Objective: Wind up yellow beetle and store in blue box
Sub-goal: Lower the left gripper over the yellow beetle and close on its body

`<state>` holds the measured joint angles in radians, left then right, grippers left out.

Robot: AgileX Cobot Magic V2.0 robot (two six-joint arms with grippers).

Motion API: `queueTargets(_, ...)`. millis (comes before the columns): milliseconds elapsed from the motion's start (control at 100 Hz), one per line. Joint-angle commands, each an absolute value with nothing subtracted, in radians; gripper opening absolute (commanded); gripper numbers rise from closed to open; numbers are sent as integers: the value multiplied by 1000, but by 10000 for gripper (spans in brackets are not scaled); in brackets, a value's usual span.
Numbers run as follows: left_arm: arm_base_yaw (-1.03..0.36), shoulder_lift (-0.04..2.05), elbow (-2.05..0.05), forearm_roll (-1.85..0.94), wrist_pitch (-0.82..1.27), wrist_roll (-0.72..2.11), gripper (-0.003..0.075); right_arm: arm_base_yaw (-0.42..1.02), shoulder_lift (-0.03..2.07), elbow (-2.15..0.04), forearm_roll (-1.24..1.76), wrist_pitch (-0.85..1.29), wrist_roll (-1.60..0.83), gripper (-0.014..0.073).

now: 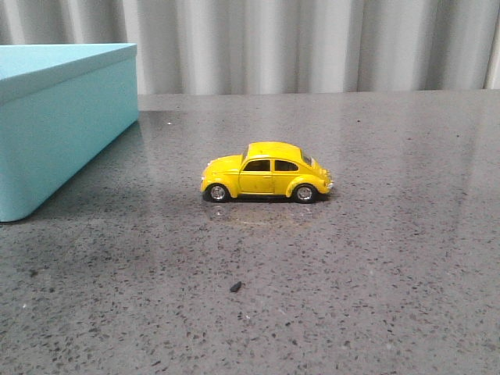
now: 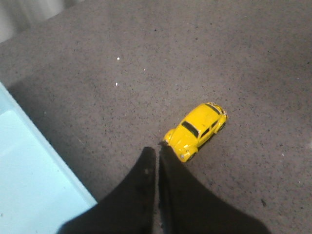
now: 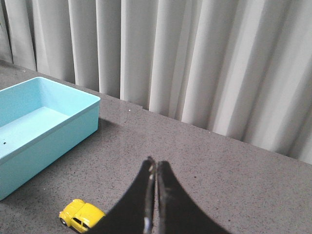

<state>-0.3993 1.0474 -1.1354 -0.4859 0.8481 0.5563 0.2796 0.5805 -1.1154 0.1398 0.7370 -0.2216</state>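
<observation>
- One small dark speck is seen nearest on the grey table, at about 7 o'clock from the toy.
- One yellow beetle is found on its four wheels near the middle of the table, side-on in the front view, nose toward 9 o'clock.
- It is judged light, rigid and glossy, so slippery under the fingers; since it rolls freely, a push would send it away.
- A hold across the two door sides, between the wheels, is judged best, the wheels being left free for winding.
- The left gripper is seen with its fingers pressed together and nothing held; its tips are well away from the beetle.
- The right gripper is likewise closed on nothing, well apart from the toy.
- One blue box is placed at about 10 o'clock from the beetle; in the right wrist view it is shown open-topped, with nothing seen inside.
- Farthest off, one pale curtain is hung behind the table.
</observation>
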Motion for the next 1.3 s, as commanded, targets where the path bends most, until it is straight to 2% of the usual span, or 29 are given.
queueTargets(0,-408,1120,-1284,-511,884,609,-20,282,584,-1135,136,669,-234,-41)
queueTargets(60,-408,1171,-1348,-511,953,650,-17,282,584,-1135,143,677,-234,-41)
queueTargets(130,-414,1236,-1415,-511,1040,695,36,282,584,-1129,147,677,-234,-41)
queueTargets(190,-438,1293,-1462,-498,1095,721,155,282,584,-1124,149,677,-234,-41)
queueTargets(200,-442,1299,-1466,-498,1100,723,155,282,584,-1124,149,677,-234,-41)
queueTargets(210,-450,1311,-1474,-492,1107,725,202,282,584,-1121,149,677,-234,-41)
queueTargets(310,-533,1387,-1518,-401,1116,727,407,282,584,-1110,151,679,-234,-41)
queueTargets(390,-612,1439,-1538,-305,1099,727,491,287,584,-1107,151,688,-234,-41)
queueTargets(510,-719,1514,-1544,-175,1080,727,496,308,584,-1107,154,694,-234,-41)
queueTargets(620,-760,1573,-1544,-166,1102,727,473,321,584,-1107,154,696,-234,-41)
queueTargets(850,-761,1655,-1544,-161,1037,757,477,322,584,-1107,155,700,-234,-41)
queueTargets(1070,-761,1665,-1544,-187,889,810,578,322,584,-1107,155,705,-234,-41)
queueTargets(1290,-761,1713,-1544,-257,927,810,578,322,584,-1107,156,710,-234,-41)
